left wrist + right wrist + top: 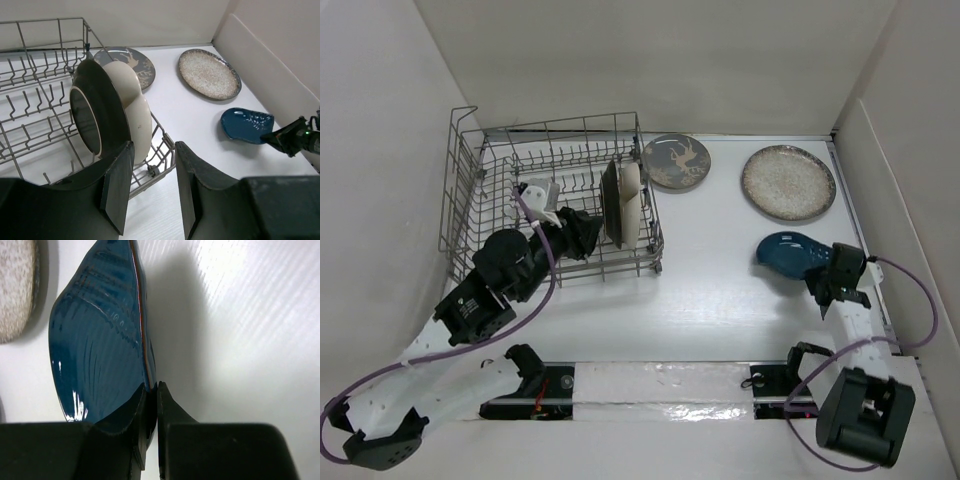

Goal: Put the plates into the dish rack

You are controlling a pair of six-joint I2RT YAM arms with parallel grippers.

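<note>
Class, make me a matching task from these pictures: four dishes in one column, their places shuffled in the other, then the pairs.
1 deer plate
2 speckled plate
3 blue dish
4 cream plate

A pinched by the right gripper
B upright in the rack
C flat beside the rack
D flat at the far right corner

Pairs: 1-C, 2-D, 3-A, 4-B

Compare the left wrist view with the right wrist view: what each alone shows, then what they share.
Left wrist only: the dish rack, two plates standing in it, the deer plate flat beside it, the open left hand. Right wrist only: the rim of the blue dish clamped between the jaws, close up. Both: the blue dish, the speckled plate, the right hand.
</note>
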